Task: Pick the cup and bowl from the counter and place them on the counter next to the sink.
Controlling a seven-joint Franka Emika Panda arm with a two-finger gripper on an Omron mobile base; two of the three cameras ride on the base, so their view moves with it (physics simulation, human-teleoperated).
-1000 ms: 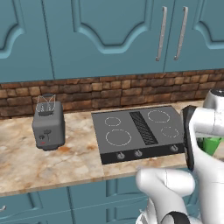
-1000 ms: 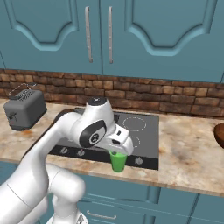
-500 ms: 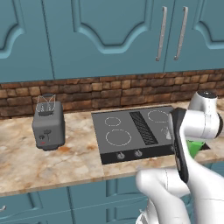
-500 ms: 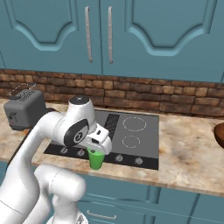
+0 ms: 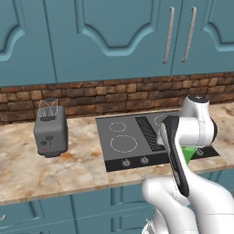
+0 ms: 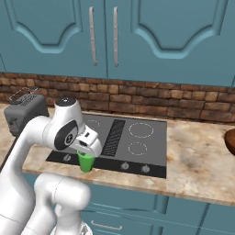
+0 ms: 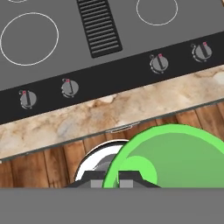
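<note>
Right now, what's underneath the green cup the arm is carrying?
The cup hangs in the shut tool past the counter front edge. Under it the hand view shows wooden floor and the robot's own base; the cup covers whatever lies directly below it.

Two cameras sit behind the arm, one to its left and one to its right. Both look forward and down at the same stovetop (image 5: 137, 141) and counter (image 6: 197, 160). The hand camera looks straight down from close above, at the stovetop's front knobs (image 7: 158, 62).
</note>
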